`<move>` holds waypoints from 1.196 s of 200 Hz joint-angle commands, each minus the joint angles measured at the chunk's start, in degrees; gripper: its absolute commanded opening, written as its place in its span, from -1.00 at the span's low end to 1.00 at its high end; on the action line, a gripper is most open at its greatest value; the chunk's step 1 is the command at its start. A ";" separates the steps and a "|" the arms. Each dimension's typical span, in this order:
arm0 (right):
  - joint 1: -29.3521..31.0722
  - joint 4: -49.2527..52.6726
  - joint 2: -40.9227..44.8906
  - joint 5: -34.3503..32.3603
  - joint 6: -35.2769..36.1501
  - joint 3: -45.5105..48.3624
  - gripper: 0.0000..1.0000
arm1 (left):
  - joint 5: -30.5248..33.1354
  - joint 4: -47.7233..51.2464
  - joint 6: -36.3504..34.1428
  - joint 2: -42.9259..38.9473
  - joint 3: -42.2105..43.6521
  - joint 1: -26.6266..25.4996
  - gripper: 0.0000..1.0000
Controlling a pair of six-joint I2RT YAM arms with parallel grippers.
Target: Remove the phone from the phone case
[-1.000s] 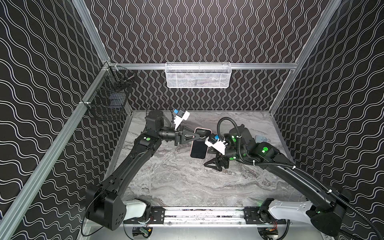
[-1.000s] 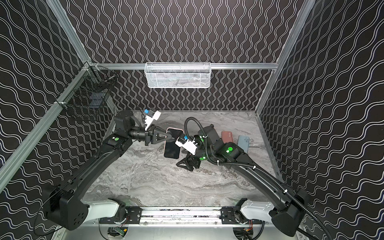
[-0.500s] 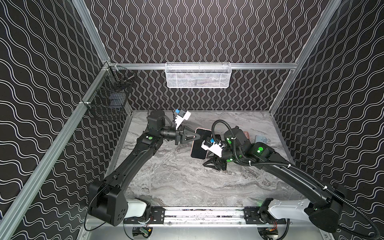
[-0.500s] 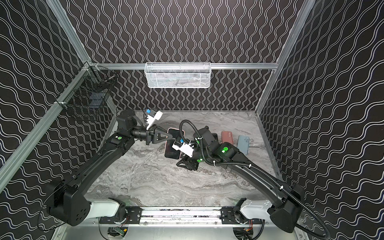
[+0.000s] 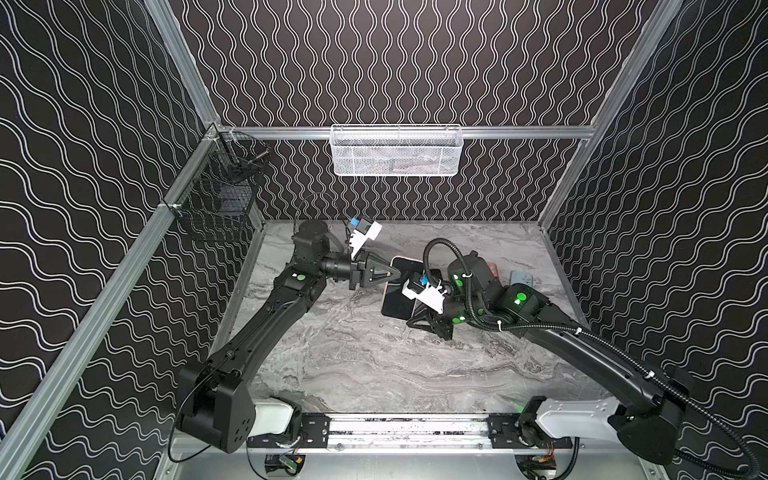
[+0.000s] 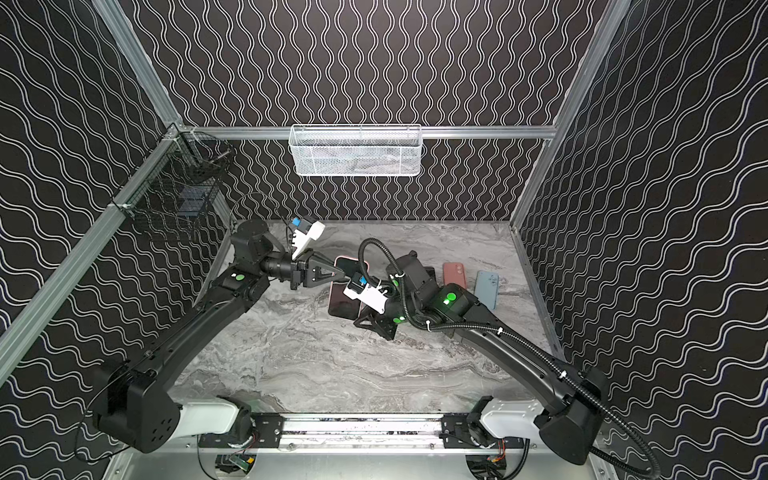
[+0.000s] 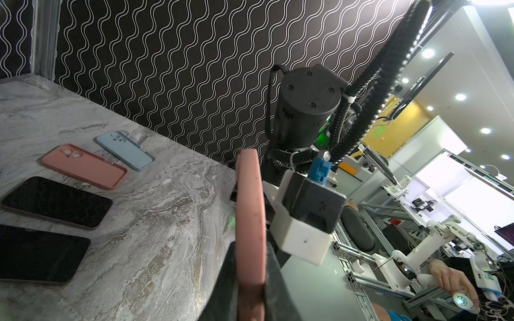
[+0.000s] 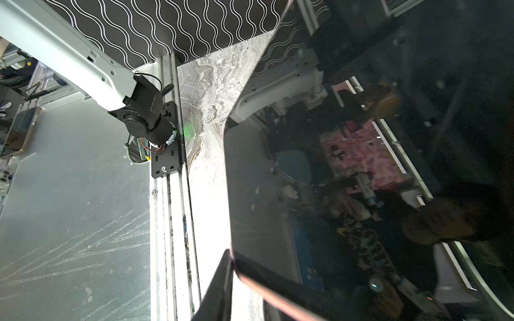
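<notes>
- Phone sits inside pink phone case, dark screen up toward the top views; pink rim shows along the screen edge in the right wrist view.
- Position: held up over the middle of the grey marble table, between the two grippers, tilted. Upper end is at the left gripper, lower end at the right. I cannot tell whether the lower end touches the table.
- Left gripper is closed tight on the upper edge of the phone case. The left wrist view shows the case edge-on, pinched between the two black fingers.
- Right gripper is at the lower end of the phone, reaching in from the right. One black finger lies against the cased corner; the opposite finger is hidden behind the phone. Cannot tell whether it has a grip.
- Table, right rear: spare pink case and blue case lie flat, just beside each other.
- Two bare phones lie screen-up near those cases, per the left wrist view.
- White mesh basket hangs on the back rail.
</notes>
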State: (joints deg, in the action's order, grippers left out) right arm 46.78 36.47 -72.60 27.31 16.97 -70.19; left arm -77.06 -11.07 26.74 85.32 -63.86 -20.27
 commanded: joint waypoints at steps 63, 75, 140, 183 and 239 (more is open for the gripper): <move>0.21 -4.17 0.43 4.91 -0.95 0.14 -0.46 | 0.94 -1.19 0.64 -0.99 0.28 -1.11 -1.00; 0.24 -4.38 0.44 5.03 -1.04 0.22 -0.46 | 1.25 -0.96 0.56 -1.21 0.35 -1.09 -1.00; 0.41 -4.89 0.67 5.93 -1.75 0.49 -0.70 | 2.83 -0.60 2.00 -0.34 -0.11 -1.35 -1.00; 6.04 -4.29 0.14 -2.64 -1.44 0.06 -0.75 | 2.45 -5.42 6.49 1.56 -0.30 -1.35 -1.00; 11.13 -6.95 -0.47 -14.94 -0.45 0.88 -0.85 | 0.25 -24.93 20.70 2.56 3.95 -1.36 -1.00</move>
State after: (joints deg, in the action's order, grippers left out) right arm 57.12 34.44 -73.63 16.67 14.59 -69.71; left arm -80.29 -23.75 40.73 87.39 -60.66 -21.69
